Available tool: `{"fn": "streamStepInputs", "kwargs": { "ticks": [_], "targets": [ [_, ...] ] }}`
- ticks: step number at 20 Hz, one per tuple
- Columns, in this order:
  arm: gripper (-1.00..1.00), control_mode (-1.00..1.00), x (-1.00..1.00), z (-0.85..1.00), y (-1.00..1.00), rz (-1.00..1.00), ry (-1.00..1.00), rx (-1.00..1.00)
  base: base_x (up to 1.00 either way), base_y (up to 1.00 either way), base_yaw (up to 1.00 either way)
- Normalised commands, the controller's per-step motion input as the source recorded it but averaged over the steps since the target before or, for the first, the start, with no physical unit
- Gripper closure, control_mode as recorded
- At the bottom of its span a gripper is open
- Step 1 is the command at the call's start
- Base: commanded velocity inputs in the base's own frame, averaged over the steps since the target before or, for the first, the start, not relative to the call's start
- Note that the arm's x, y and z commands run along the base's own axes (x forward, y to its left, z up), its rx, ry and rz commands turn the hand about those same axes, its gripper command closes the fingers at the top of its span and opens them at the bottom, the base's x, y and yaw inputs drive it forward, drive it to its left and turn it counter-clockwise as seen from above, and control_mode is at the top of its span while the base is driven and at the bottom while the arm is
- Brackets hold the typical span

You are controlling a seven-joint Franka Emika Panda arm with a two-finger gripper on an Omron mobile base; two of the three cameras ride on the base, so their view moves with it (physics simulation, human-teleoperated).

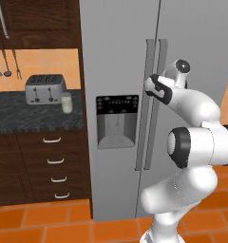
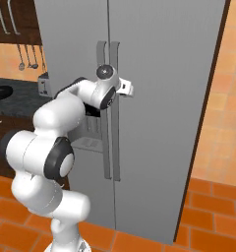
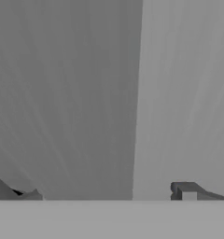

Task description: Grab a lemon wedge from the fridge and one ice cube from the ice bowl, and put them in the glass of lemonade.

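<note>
The fingers (image 2: 130, 90) stand wide either side of the right door handle (image 2: 116, 74) of the shut fridge (image 2: 164, 98), apparently to pull it; the glass of lemonade (image 1: 66, 102) waits on the worktop (image 1: 21, 116) beside the toaster (image 1: 45, 88).

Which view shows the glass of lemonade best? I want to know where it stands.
The left base view: the glass of lemonade stands on the dark counter, just right of the toaster. In the right base view the arm covers that stretch of counter; the hand view faces the fridge.
</note>
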Motion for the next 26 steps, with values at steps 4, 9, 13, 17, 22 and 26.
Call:
{"fn": "streamStepInputs", "kwargs": {
  "ticks": [4, 9, 13, 17, 22, 26],
  "targets": [
    [-1.0, -1.0, 0.46, -0.16, 0.0, 0.0, 0.0, 0.0, 0.0, 0.0, 0.0],
    [-1.0, -1.0, 0.42, -0.22, 0.01, 0.0, 0.0, 0.0, 0.0, 0.0, 0.0],
    [-1.0, -1.0, 0.09, -0.01, 0.06, 0.0, 0.0, 0.0, 0.0, 0.0, 0.0],
    [1.0, -1.0, 0.13, 0.0, 0.04, 0.0, 0.0, 0.0, 0.0, 0.0, 0.0],
    [1.0, -1.0, 0.02, 0.0, 0.01, 0.0, 0.01, 0.0, 0.0, 0.0, 0.0],
    [1.0, -1.0, -0.11, 0.05, -0.08, -0.01, 0.0, 0.0, 0.0, 0.0, 0.0]
  ]
}}
